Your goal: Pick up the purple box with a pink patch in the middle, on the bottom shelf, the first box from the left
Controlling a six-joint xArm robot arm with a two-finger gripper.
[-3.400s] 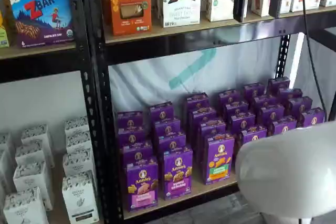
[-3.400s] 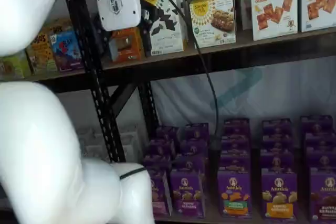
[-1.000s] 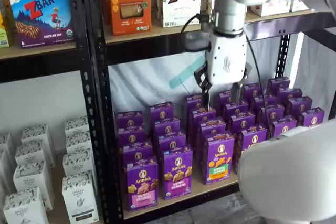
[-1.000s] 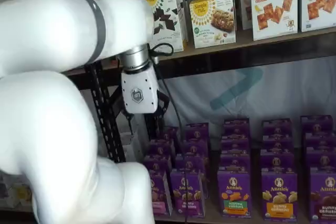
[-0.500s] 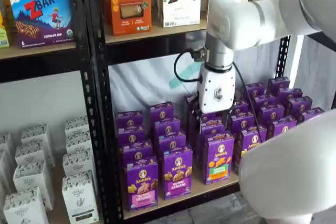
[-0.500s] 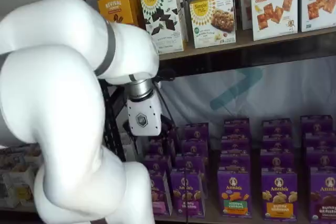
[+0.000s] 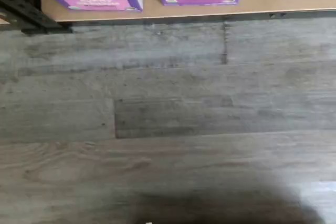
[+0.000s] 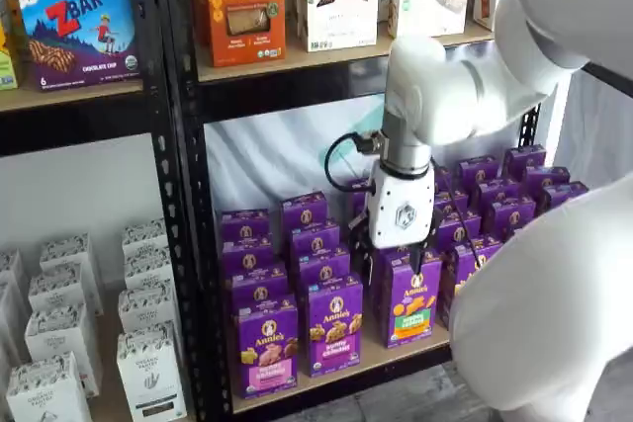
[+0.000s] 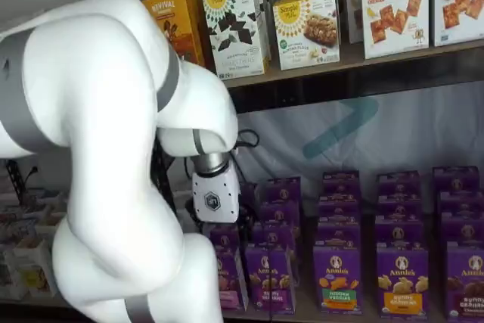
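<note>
The purple box [image 8: 267, 348] is seen at the lower left of a shelf view, upright at the front edge of the bottom shelf [image 8: 406, 351], just beside the black post [image 8: 193, 244]. The gripper [image 8: 396, 259] is hung in front of the shelf, over the open floor, presumably for a frontal approach; its fingers are spread wide, nothing held. Open floor [image 7: 168, 124] lies before the shelf edge. Room beside the post is judged tight.

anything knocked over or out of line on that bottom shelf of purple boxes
Nothing stands out. On the bottom shelf the purple box with the pink panel stands upright at the front edge, level with its neighbours. The rows behind look straight, though the arm hides some of them.
</note>
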